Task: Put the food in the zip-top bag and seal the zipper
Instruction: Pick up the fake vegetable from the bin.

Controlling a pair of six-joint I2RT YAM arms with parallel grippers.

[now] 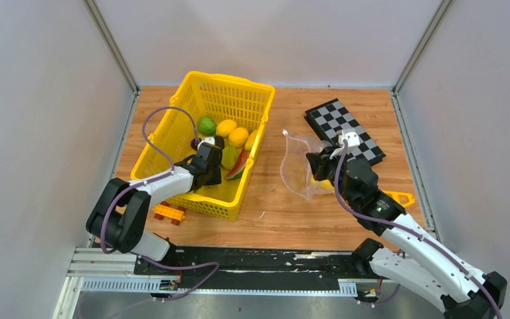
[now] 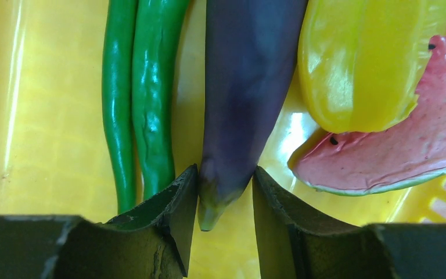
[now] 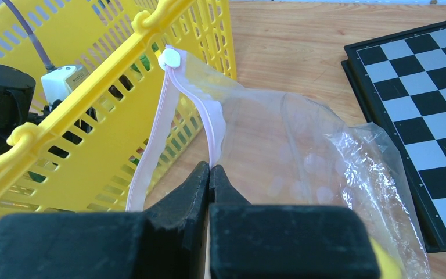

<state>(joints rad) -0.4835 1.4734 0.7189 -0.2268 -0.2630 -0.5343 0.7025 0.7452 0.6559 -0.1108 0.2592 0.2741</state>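
Note:
My left gripper [image 2: 225,174] reaches down into the yellow basket [image 1: 229,78], closing on the stem end of the purple eggplant [image 2: 244,87], a fingertip at each side. Beside it lie two long green pods [image 2: 151,104], a yellow fruit [image 2: 360,58] and a watermelon slice [image 2: 406,151]. Two lemons [image 1: 232,131] and a green ball [image 1: 206,125] sit further back. My right gripper [image 3: 209,168] is shut on the pale pink zipper [image 3: 151,145] and holds the clear zip-top bag [image 3: 302,151] upright with its mouth gaping towards the basket. A white slider [image 3: 168,58] sits at the strip's top.
A chequerboard [image 1: 345,129] lies at the back right, just behind the bag. An orange toy car [image 1: 168,212] sits on the table against the basket's near left corner. A yellow-orange object [image 1: 398,197] lies right of my right arm. Grey walls close in three sides.

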